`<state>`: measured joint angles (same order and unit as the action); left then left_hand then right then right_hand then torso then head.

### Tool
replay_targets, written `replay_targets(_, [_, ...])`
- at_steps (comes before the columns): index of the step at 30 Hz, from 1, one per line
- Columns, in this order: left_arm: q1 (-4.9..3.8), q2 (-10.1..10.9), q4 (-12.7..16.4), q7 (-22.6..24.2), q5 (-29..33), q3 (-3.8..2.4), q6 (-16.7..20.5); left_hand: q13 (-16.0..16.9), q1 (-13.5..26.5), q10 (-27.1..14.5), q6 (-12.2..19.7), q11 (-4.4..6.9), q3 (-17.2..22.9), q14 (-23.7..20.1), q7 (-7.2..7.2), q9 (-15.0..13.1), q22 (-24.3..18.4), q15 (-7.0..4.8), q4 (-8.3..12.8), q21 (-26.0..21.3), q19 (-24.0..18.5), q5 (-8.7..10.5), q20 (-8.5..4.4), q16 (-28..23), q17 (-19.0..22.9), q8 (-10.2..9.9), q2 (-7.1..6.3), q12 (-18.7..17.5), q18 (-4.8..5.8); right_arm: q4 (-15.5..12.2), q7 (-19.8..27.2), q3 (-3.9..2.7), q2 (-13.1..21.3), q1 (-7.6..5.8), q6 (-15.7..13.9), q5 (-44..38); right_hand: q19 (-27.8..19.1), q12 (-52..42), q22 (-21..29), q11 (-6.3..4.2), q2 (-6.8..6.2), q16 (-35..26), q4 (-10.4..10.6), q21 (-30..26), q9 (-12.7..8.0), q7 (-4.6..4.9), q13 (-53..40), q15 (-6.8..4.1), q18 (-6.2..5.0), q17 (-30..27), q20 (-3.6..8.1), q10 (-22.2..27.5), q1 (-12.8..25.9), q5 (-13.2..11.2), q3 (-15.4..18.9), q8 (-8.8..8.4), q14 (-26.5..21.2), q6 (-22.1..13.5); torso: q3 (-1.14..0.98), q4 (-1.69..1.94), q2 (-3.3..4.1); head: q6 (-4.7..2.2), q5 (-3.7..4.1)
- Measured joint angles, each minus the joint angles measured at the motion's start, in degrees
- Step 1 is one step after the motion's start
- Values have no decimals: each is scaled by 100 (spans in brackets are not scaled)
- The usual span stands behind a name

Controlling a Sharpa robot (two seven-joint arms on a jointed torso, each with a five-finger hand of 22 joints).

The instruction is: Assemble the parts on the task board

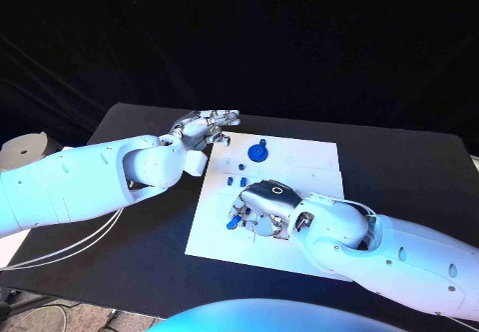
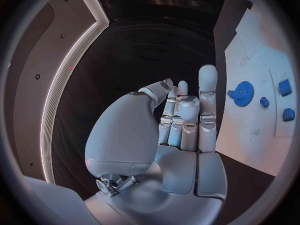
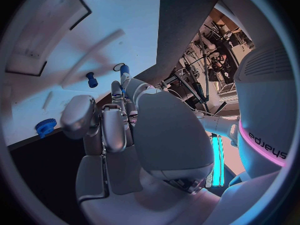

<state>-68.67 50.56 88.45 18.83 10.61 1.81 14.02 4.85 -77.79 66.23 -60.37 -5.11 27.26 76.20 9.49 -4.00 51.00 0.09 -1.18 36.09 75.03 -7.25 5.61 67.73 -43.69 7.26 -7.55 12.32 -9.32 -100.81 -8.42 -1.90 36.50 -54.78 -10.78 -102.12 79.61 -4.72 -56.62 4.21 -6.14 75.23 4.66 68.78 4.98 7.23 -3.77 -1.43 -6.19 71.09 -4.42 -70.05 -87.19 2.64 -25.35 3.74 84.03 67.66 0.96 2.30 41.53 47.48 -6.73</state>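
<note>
Two hands over white task board (image 1: pixel 300 155): right hand (image 1: pixel 261 207) curled, pinching small blue part (image 1: pixel 232 222) at fingertips; left hand (image 1: pixel 205 128) empty, fingers straight and apart, blue gear (image 1: pixel 259 151) just beyond fingertips.

I see a dim scene with a bluish tint, black backdrop swallowing the upper half of the head view, task board (image 1: pixel 300 166) the brightest patch, soft shadows beneath the right hand (image 1: pixel 261 204), both wrist views bent at their rims, edges dark.
</note>
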Motion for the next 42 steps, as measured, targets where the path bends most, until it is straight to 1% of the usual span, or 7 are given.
replay_targets(5, [0,6,0,-2,0,0,-3,0,0,0,0,0,0,0,0,0,0,0,0,0,0,0,0,0,0,0,0,0,0,-10,-47,-2,28,1,11,-43,0,0,0,-11,-5,0,0,0,5,0,2,0,0,7,0,-13,6,-2,1,0,0,-1,1,-5,-2,2,0])
replay_targets(21, [0,25,6,-9,-1,0,-8,0,0,0,0,0,0,0,0,0,1,0,0,0,0,0,0,0,-1,0,0,0,-1,-32,-246,-9,39,-1,168,-216,0,14,-5,-49,-26,0,-16,0,4,10,-1,0,0,8,0,-56,60,14,-14,-13,0,-7,4,1,-2,12,-2])
replay_targets(30, [0,28,13,-14,-1,0,-9,0,0,0,0,0,0,0,0,0,1,0,0,0,0,0,0,0,-1,0,0,0,0,-27,-351,-16,-72,-24,281,-312,0,22,0,-52,-4,-1,-17,0,7,12,-3,0,0,7,0,-71,83,14,-13,3,0,-8,5,-2,-3,18,-2])
replay_targets(32, [0,28,14,-15,-1,0,-10,0,0,0,0,0,0,0,0,0,1,0,0,0,0,0,0,0,-1,0,0,0,0,-28,-365,-14,-103,-27,308,-326,0,22,3,-71,3,0,-17,0,8,14,-3,0,0,-2,0,-91,90,14,-13,3,0,-10,5,-1,-3,19,1])
replay_targets(38, [0,29,18,-18,-1,0,-10,-1,0,0,0,0,0,0,0,0,1,0,0,0,0,0,0,0,-2,0,0,0,0,-32,-417,-4,-163,-30,384,-366,0,18,21,-74,-37,-1,-17,0,8,26,-10,0,0,-18,0,-115,234,14,-13,1,0,-22,7,4,-3,25,2])
replay_targets(40, [0,31,19,-19,-1,0,-10,-1,0,0,0,0,0,0,0,0,1,0,0,0,0,0,0,0,-2,0,0,0,-1,-31,-430,-4,-176,-33,406,-372,0,45,21,-69,-77,-1,-17,0,8,26,-5,0,0,-18,0,-110,290,14,-13,1,0,-23,7,3,-3,27,0])
replay_targets(42, [0,32,21,-20,-1,0,-11,-1,0,0,0,0,0,0,0,0,1,0,0,0,0,0,0,0,-2,0,0,0,-1,-28,-438,-4,-187,-35,422,-374,0,45,27,-38,-84,-1,-13,0,8,16,-2,0,0,-18,0,-79,357,14,-10,1,0,-38,8,3,-4,29,-1])
